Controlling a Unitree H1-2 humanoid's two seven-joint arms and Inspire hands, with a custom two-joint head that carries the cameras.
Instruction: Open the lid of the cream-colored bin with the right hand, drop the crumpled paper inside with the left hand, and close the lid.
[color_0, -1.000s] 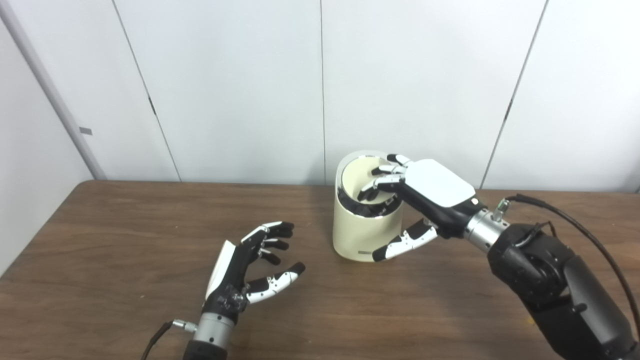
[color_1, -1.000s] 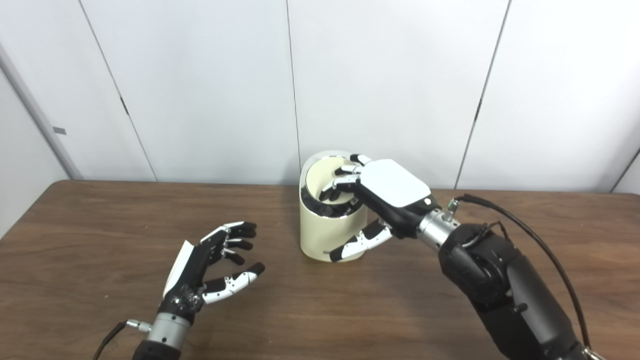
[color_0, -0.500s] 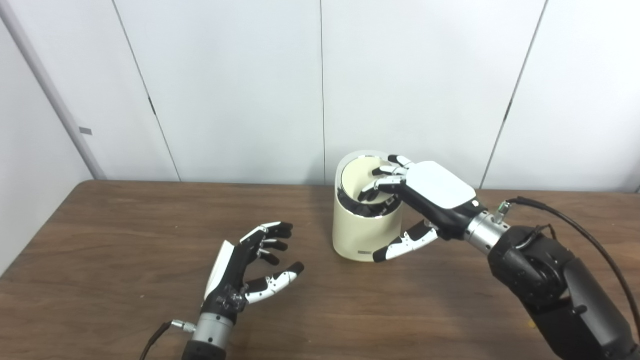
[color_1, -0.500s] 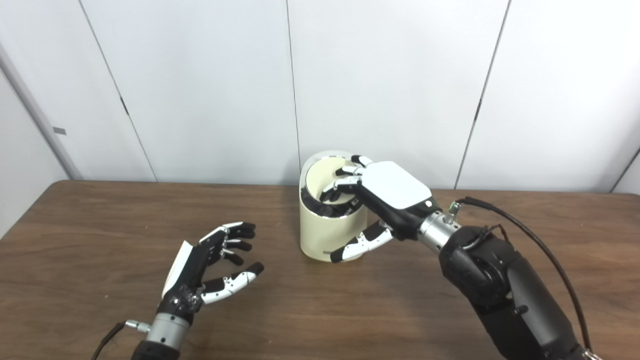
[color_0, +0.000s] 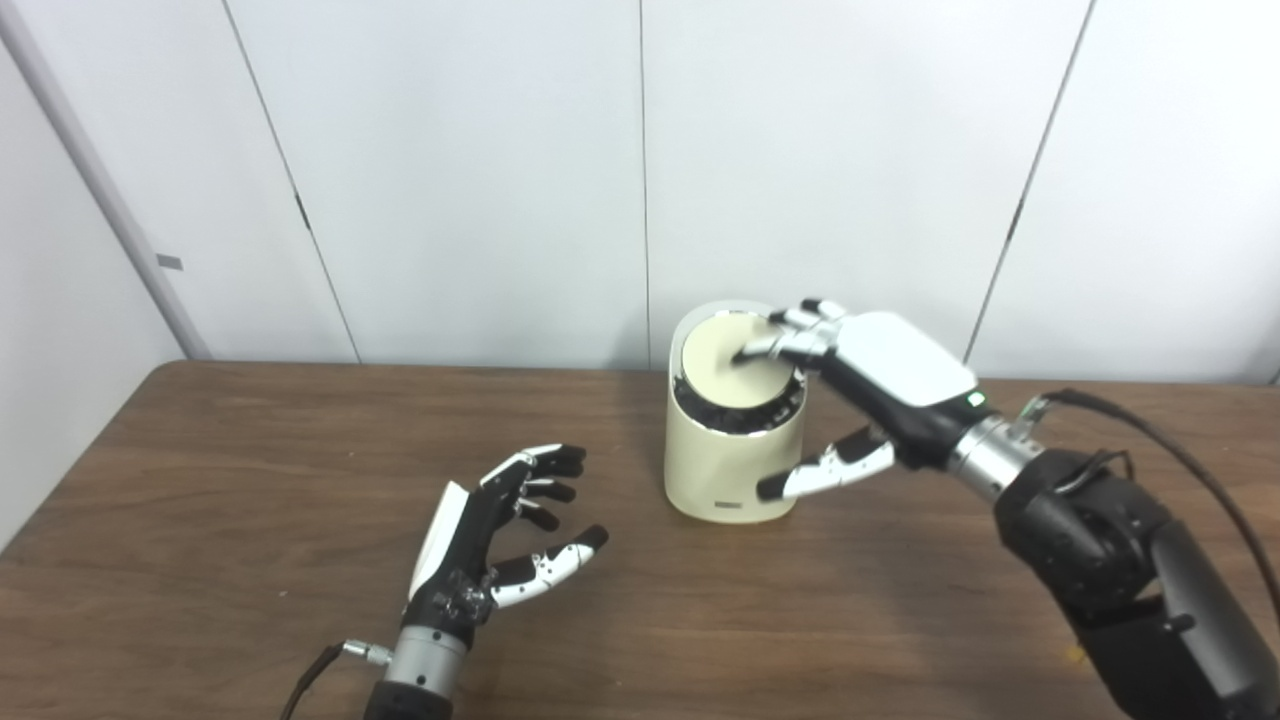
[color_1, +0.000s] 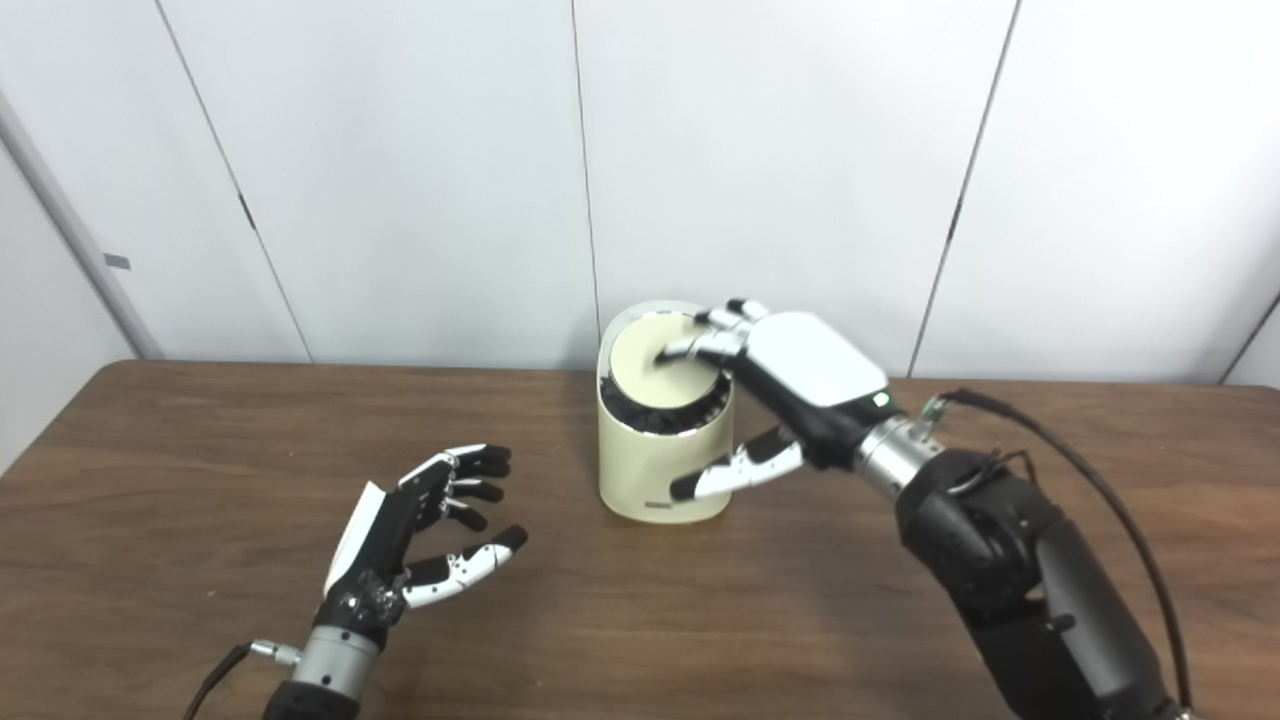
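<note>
The left hand (color_0: 490, 540) hovers palm-inward near the table's front edge, left of centre, its fingers (color_0: 545, 470) loosely curled and spread, thumb apart below them, holding nothing. Its wrist rises from the bottom edge. The right arm reaches in from the front right corner toward the table's back edge. The right hand (color_0: 880, 375) is palm-down, fingers (color_0: 775, 348) stretched forward and slightly bent, thumb (color_0: 825, 470) hanging apart beneath.

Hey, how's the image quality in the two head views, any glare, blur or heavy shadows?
Left eye view: soft, even light, a faint shadow right of the cream-colored cylindrical bin, mild sheen on the right hand. Right eye view: same softness, the open left hand reasonably sharp, brown wooden table glare-free.
</note>
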